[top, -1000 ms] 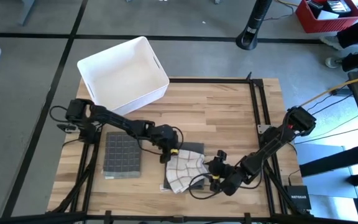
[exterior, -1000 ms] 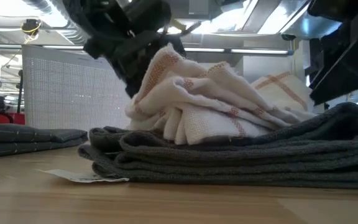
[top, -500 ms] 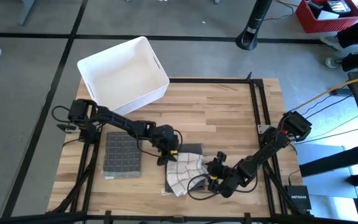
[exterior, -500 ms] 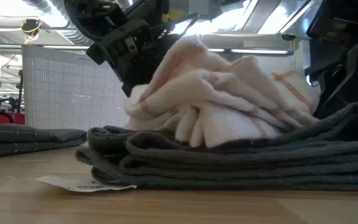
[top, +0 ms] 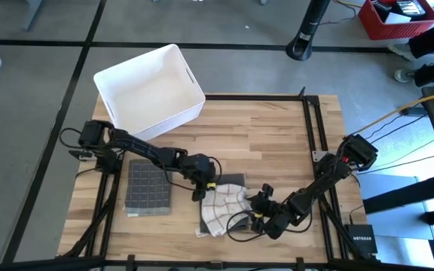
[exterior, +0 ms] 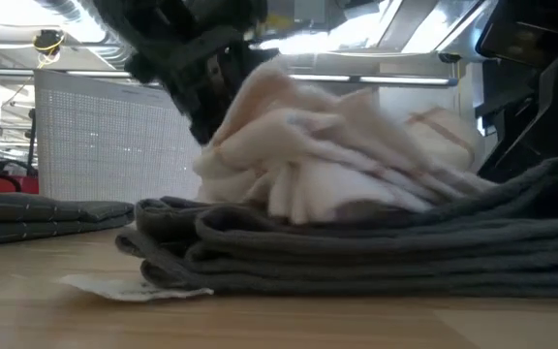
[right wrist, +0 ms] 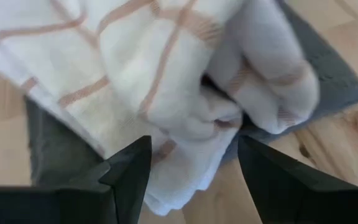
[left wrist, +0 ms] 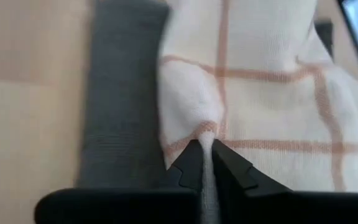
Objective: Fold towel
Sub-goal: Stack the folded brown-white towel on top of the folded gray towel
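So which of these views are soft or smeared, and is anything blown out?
Low view: the white checked towel is motion-smeared and the ceiling lights glare. Left wrist view: soft throughout, the left gripper pinching the towel. High view: sharp and evenly lit.

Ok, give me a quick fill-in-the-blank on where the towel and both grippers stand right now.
The left gripper is ____ on the white checked towel.
The right gripper stands ____ beside that towel.
The towel lies crumpled on a ____ folded cloth.
The white bin sits at the table's far ____ corner.

Missing words: shut; open; grey; left
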